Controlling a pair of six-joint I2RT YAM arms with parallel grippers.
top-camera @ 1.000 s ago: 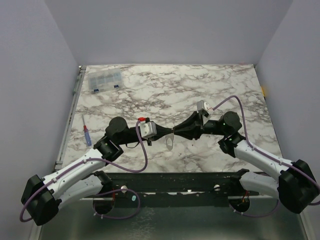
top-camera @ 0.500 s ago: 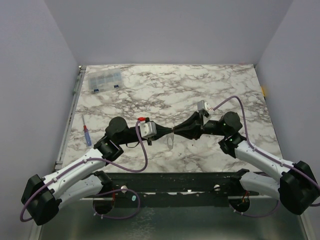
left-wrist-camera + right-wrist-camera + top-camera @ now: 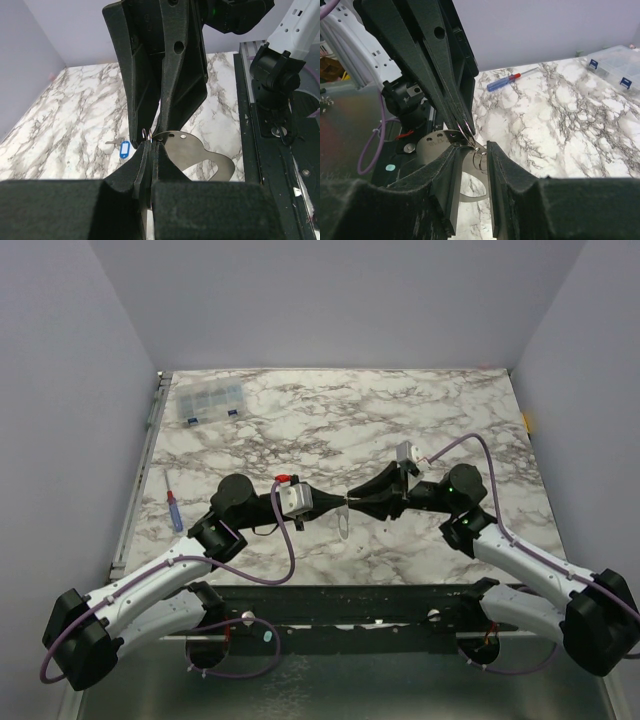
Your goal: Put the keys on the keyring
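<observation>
My two grippers meet tip to tip above the middle of the table. My left gripper (image 3: 338,504) (image 3: 150,145) is shut on a thin silvery wire ring (image 3: 147,133) (image 3: 466,127). A flat pale metal bottle opener with small holes hangs by the ring, and shows under the tips in the top view (image 3: 343,523). My right gripper (image 3: 352,503) (image 3: 474,148) has its jaws a narrow gap apart around a small ring coil (image 3: 480,157). A blue oblong tag (image 3: 124,149) lies on the table beside a small silvery key (image 3: 112,142).
A clear compartment box (image 3: 209,401) (image 3: 615,62) stands at the far left corner. A blue-handled, red-tipped screwdriver (image 3: 174,510) (image 3: 507,80) lies near the left edge. A black rail (image 3: 350,600) runs along the near edge of the table.
The right arm has shifted slightly to the right and its gripper looks slimmer from above. The left arm and the hanging bottle opener have hardly moved.
</observation>
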